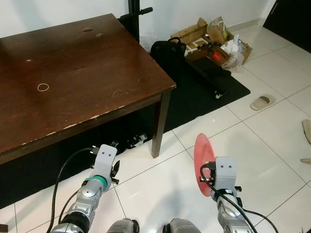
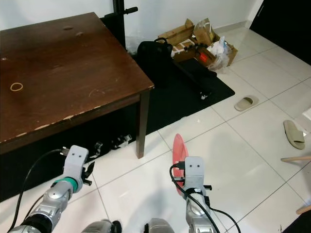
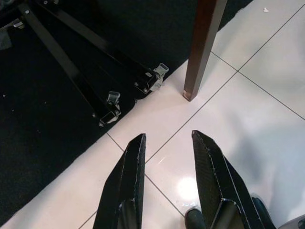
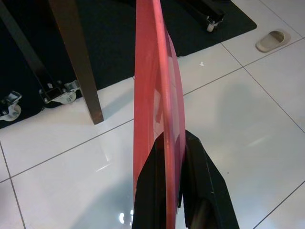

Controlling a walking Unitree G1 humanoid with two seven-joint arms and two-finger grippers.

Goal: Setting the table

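Observation:
A red plate [image 1: 202, 162] stands on edge, held over the white tiled floor by my right gripper [image 4: 167, 157], whose black fingers [image 4: 200, 176] pinch its rim. The dark brown wooden table [image 1: 73, 73] lies ahead and to the left, its top bare but for a small ring mark [image 1: 43, 87]. My left gripper [image 3: 167, 148] hangs low near the table's front leg [image 3: 202, 47], open with nothing between its fingers.
A black mat [image 1: 209, 92] lies beyond the table with a black bag [image 1: 167, 51], a wheeled black stand [image 3: 109, 102] and cardboard boxes [image 1: 214, 41]. Slippers [image 1: 262, 102] lie on the tiles to the right. Open floor stretches ahead on the right.

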